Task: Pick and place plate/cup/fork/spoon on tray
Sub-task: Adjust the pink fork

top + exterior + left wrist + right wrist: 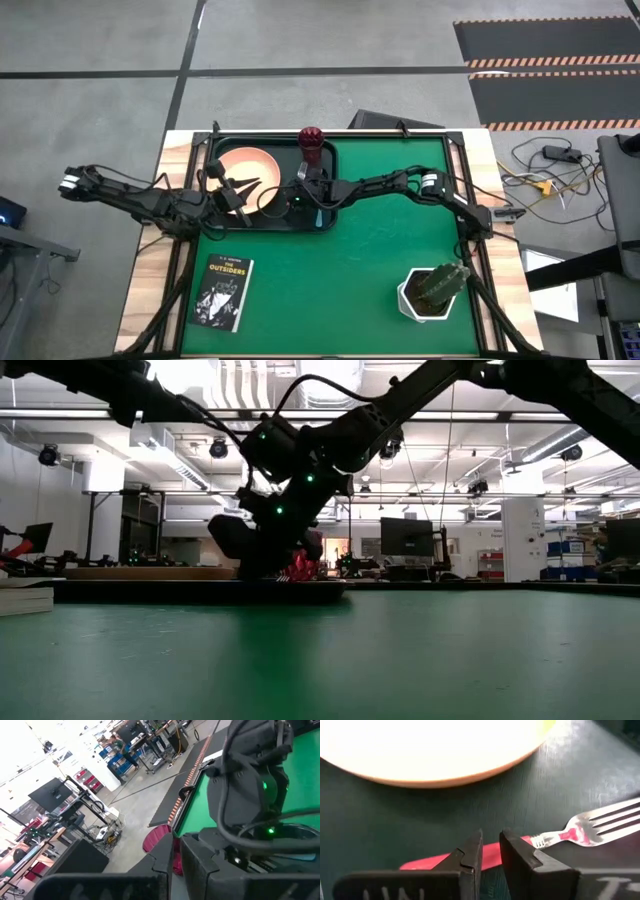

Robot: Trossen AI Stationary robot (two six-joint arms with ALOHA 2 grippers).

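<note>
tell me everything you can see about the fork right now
The fork is slim, with shiny silver metal tines and a flat pink-red handle that looks like plastic. It lies flat on the dark tray, beside the peach-orange plate but apart from it. The right gripper is down over the handle, one finger on each side with a narrow gap; actual contact can't be confirmed.

Plate (pixel 245 167), fork (pixel 560 836), cup (pixel 310 141) on tray (pixel 325 215).
</note>
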